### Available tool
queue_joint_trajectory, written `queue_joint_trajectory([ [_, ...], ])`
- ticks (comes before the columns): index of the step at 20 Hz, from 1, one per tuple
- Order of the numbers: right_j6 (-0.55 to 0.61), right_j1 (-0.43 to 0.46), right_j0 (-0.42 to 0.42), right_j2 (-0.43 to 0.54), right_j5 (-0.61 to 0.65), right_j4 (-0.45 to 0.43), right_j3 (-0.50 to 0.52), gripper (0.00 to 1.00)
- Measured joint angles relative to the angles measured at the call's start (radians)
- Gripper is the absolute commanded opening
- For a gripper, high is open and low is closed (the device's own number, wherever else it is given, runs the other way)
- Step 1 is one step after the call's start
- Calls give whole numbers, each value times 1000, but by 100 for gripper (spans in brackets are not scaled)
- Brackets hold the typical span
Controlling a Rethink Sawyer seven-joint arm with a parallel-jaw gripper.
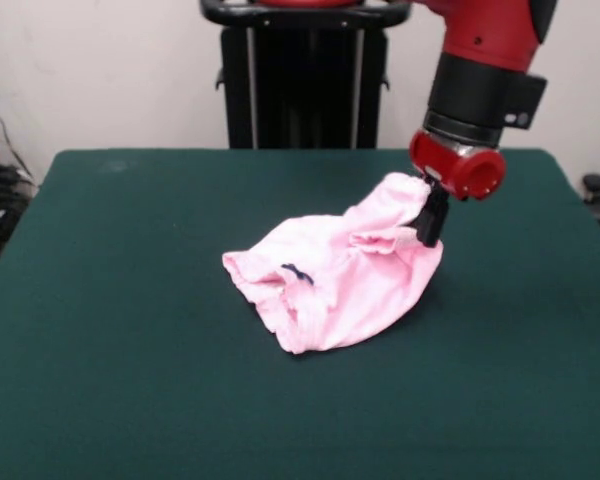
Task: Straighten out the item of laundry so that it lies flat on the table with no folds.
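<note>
Pincer (429, 215) grips one raised corner of the pink baby pants (330, 280), right of frame centre, its dark fingers closed on the cloth. Nearest the camera, the gathered waistband with its small blue bow (297, 272) lies bunched on the green counter (110, 330). Behind it the fabric rises, creased, toward the red arm (480, 70). To do this well, I judge the pull should go slowly away from the bunched end, low over the counter, so that friction draws the folds out.

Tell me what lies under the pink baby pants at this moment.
The pink pants rest crumpled on the green table, one end lifted by the gripper, which is shut on the cloth. Whatever lies beneath the bunched folds is covered and cannot be seen.
</note>
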Motion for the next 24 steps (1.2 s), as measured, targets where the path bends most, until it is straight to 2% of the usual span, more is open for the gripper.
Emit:
queue_joint_trajectory([
  [5,0,51,70,-75,31,0,-42,0],
  [11,0,127,115,-149,40,1,-57,0],
  [18,0,189,120,-193,40,1,-55,0],
  [22,0,202,115,-190,26,1,-51,0],
  [24,0,191,87,-163,2,1,-37,0],
])
